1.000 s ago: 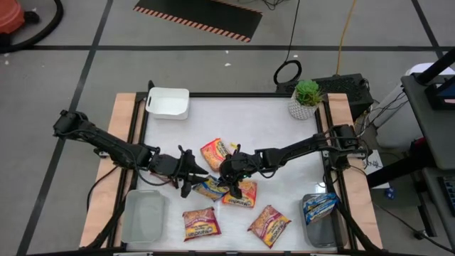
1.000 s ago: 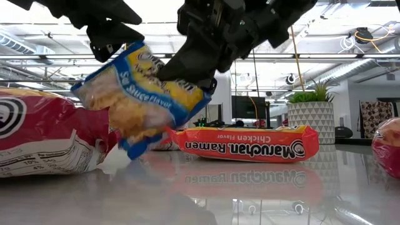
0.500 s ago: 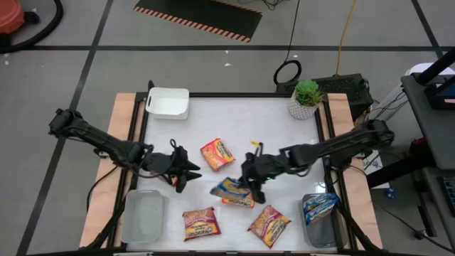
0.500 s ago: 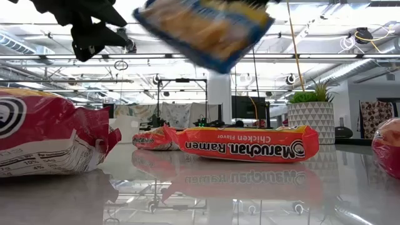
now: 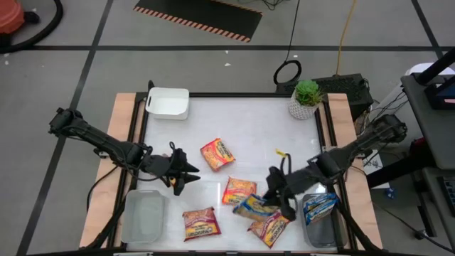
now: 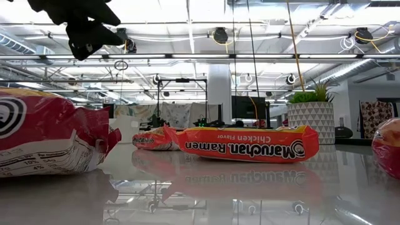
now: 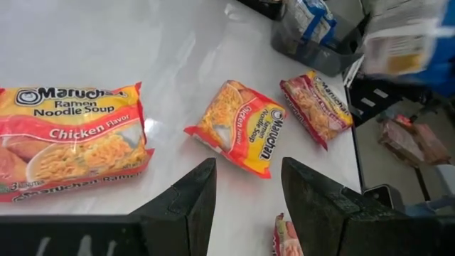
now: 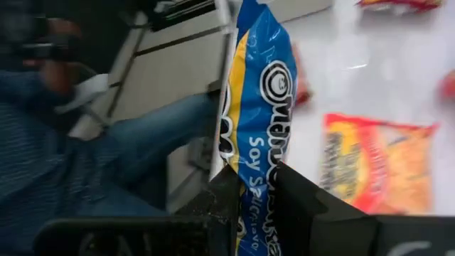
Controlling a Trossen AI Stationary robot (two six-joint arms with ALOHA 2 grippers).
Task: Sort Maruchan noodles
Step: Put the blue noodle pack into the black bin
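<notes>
One blue packet (image 8: 252, 99) upright, edge-on.

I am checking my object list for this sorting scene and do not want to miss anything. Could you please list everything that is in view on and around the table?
orange-red noodle packets: two, orange-red and yellow, flat near the table's middle
dark red noodle packets: two, dark red, near the front edge
blue noodle packets: two, blue and yellow; one held, one in the right bin
right bin: one, clear, front right corner
left bin: one, clear, front left corner
white bin: one, white, back left corner
potted plant: one, green in a white pot, back right corner
person: one, blue clothes, beside the table
left gripper: jaws open, holding nothing
right gripper: jaws shut on a blue packet
</notes>
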